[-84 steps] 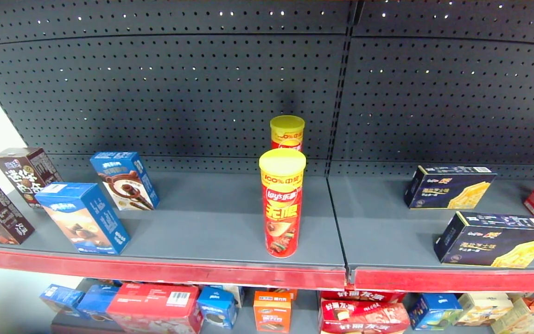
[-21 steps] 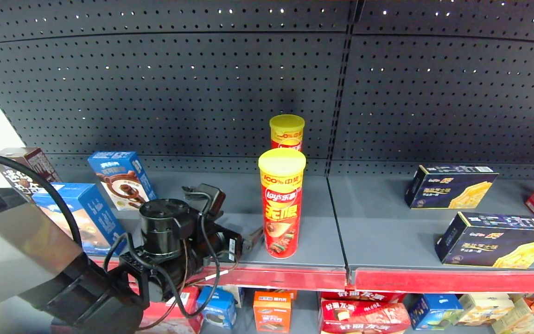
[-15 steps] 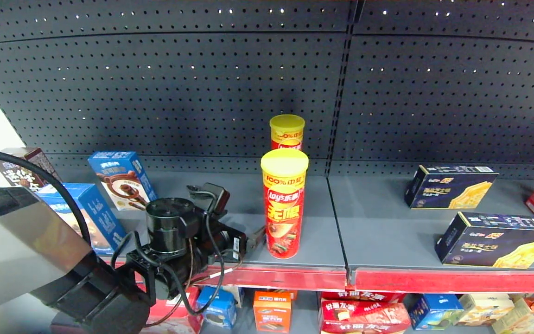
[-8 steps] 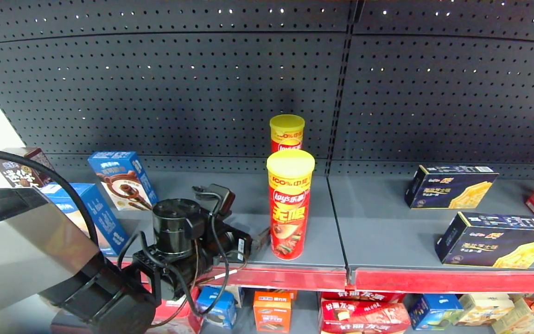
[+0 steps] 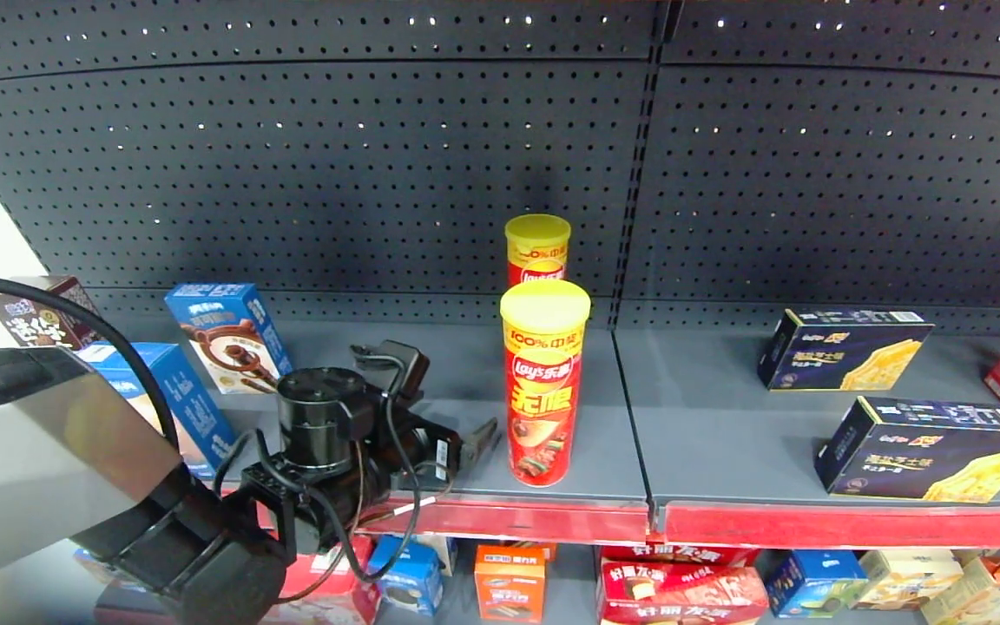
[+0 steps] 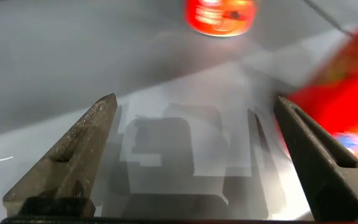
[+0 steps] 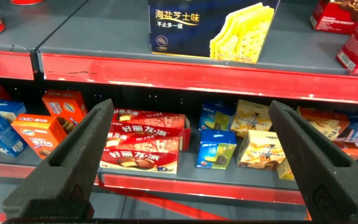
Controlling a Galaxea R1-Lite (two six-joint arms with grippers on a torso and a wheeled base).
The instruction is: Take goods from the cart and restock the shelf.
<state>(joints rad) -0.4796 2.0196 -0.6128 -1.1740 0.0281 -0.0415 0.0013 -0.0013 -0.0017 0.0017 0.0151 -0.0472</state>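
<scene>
Left hand [image 5: 481, 438] gapes wide, gripping nothing, just beside the red chip can [image 5: 543, 382]. That can stands upright near the front edge of the shelf [image 5: 726, 451], second can [image 5: 537, 247] behind it.

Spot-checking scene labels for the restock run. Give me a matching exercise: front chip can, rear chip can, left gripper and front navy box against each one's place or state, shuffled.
Things
1. front chip can
2. rear chip can
3. left gripper
4. front navy box

Place or state
A. at the back of the shelf, close to the pegboard
B. in the right bay, near the front edge
C. open and empty, low by the front edge, on the front can's left
D. upright near the front edge of the left bay

Pairs: 1-D, 2-A, 3-C, 4-B
</scene>
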